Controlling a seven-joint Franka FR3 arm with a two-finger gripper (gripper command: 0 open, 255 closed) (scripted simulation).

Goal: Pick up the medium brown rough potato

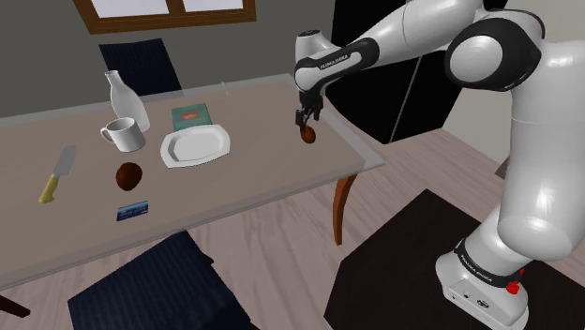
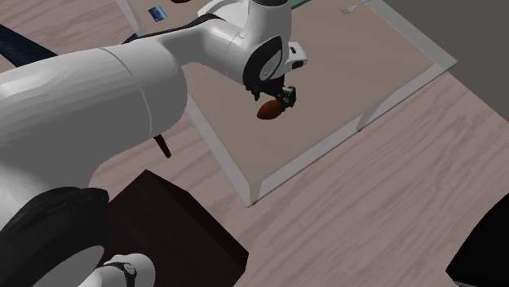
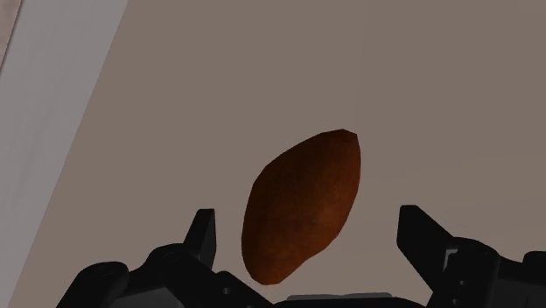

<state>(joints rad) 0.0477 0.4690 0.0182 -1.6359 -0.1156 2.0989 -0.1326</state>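
Note:
A reddish-brown oval potato [image 1: 307, 136] lies on the grey tabletop [image 1: 253, 178] near the edge at the shoulder view's right. My black gripper [image 1: 306, 122] points down right above it. In the wrist view the potato [image 3: 302, 206] sits between the two fingers, and my gripper [image 3: 311, 223] is open, with a gap on each side of the potato. The second exterior view shows the potato [image 2: 271, 110] just under the gripper [image 2: 279, 99]. A second, darker, rounder brown object [image 1: 128, 175] lies far over at the shoulder view's left.
A white plate [image 1: 195, 146], a green book [image 1: 189, 115], a white mug [image 1: 125, 134], a white bottle [image 1: 122, 98], a knife [image 1: 57, 174] and a small blue card [image 1: 133, 210] lie on the table. Dark blue chairs [image 1: 155, 286] stand at the near and far sides.

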